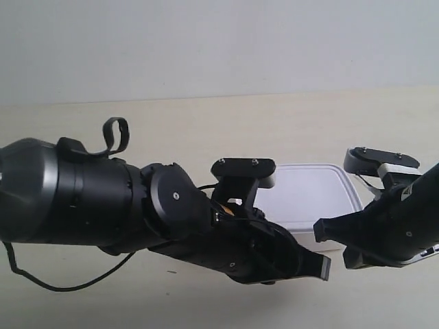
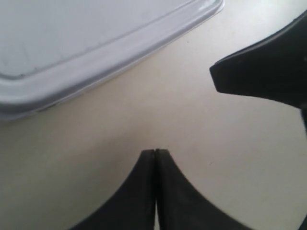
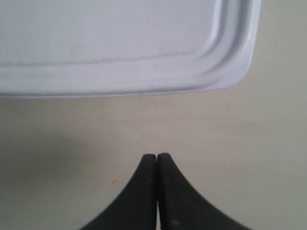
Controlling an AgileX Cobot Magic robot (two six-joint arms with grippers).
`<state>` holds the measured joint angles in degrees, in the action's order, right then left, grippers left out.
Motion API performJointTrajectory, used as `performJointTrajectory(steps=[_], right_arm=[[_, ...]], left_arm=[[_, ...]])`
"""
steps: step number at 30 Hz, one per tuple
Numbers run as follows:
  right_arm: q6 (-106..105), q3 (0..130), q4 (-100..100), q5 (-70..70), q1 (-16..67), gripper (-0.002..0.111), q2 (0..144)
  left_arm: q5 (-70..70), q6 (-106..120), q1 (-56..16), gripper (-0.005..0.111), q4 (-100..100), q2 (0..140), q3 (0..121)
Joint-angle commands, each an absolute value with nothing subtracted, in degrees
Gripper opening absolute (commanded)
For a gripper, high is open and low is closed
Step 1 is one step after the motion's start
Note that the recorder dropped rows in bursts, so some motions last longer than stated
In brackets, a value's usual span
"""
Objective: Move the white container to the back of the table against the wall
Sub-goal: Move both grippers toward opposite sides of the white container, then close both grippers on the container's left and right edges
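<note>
The white container (image 1: 309, 195) lies flat on the cream table (image 1: 206, 130), its lid on, well forward of the pale wall (image 1: 206, 48). In the left wrist view my left gripper (image 2: 155, 152) is shut on nothing, a short way off the container (image 2: 96, 38), not touching it. My right gripper (image 3: 157, 155) is also shut and empty, facing the container's long side (image 3: 120, 43) with bare table between. In the exterior view the arm at the left (image 1: 322, 267) and the arm at the right (image 1: 322, 229) meet just in front of the container.
A dark fingertip of the other arm (image 2: 259, 79) shows close beside my left gripper. The bulky black arm (image 1: 103, 199) at the exterior view's left covers much of the near table, with a loose cable (image 1: 62, 284) hanging under it.
</note>
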<state>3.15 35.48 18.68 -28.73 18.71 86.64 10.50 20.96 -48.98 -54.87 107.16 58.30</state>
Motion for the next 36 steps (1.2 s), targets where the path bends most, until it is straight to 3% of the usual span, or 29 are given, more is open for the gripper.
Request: performJointTrajectory(steps=[1,19,36], right_arm=[[2.5,35.2,19.1,-26.7,18.7,0.000,88.4],[2.5,37.7,20.7,-22.1,18.7,0.000,90.9],[1.9,46.1,20.7,-21.7,18.5,0.000,98.6]], left_arm=[[9.4,21.0,-49.2,0.000,-54.4,108.7,58.8],[3.6,21.0,-49.0,0.000,-52.8,109.1,58.8],[4.9,22.3,-40.5,0.000,-51.8,114.0,63.4]])
